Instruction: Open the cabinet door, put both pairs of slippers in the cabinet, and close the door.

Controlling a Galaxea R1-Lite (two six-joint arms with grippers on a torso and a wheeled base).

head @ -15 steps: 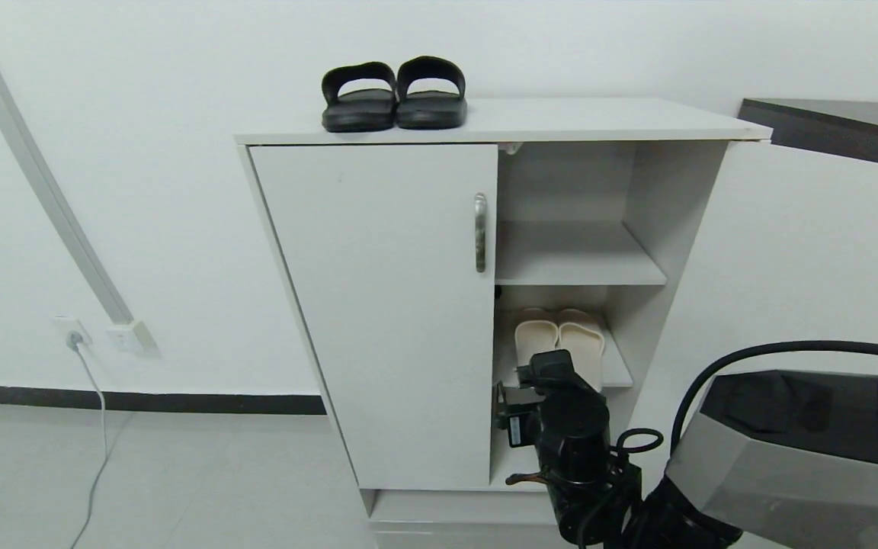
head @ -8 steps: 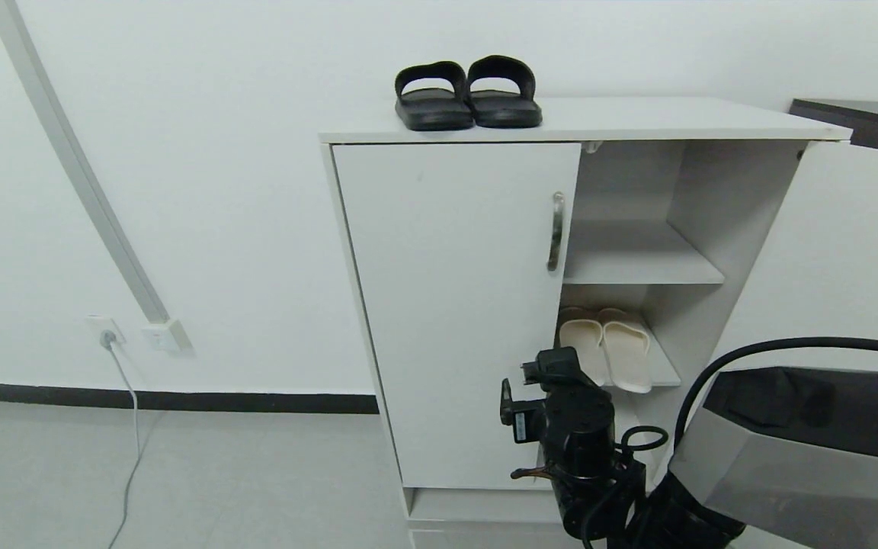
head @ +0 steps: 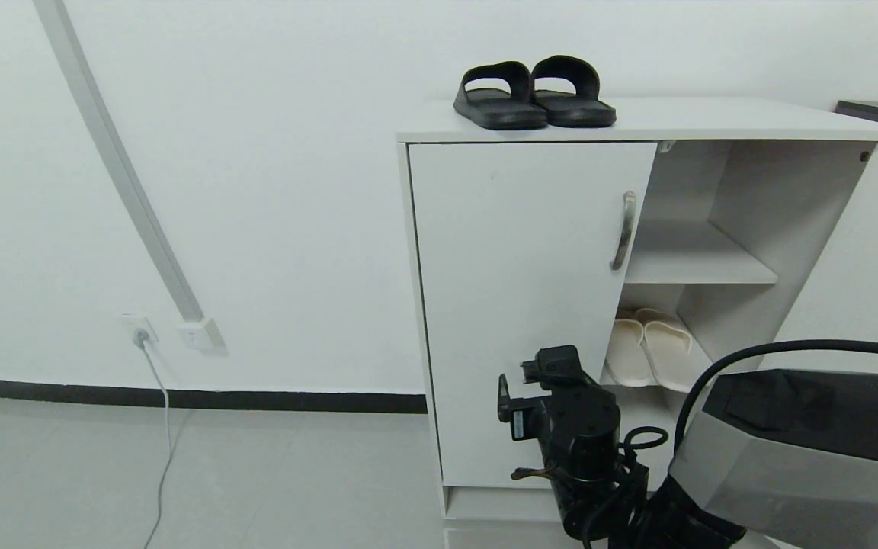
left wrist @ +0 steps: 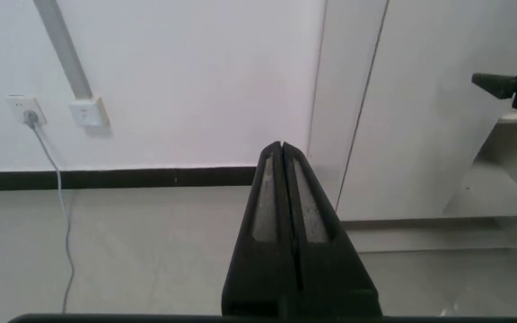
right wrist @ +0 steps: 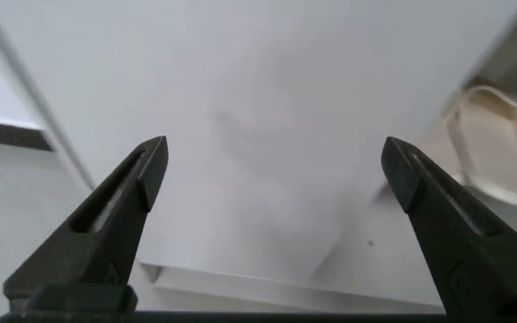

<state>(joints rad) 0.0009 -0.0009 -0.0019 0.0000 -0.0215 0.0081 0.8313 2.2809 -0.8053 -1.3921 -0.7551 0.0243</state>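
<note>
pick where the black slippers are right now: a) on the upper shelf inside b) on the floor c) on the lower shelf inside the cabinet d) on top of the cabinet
d: the black slippers sit side by side on top of the cabinet, while the cream pair lies on the lower shelf inside.

Right arm (head: 582, 438), low in front of cabinet (head: 519, 305): matte black, round joint housing. Small black box (head: 517, 423) with white label on its side. Thin black cables (head: 641, 441) loop beside arm. Thick black hose (head: 789, 348) arcs over grey faceted shell (head: 774, 473) with glossy black top panel. Left gripper (left wrist: 281, 152): black tapered fingers, grey inset pads. Right gripper (right wrist: 275, 152): dark tapered fingers, slotted recesses.
</note>
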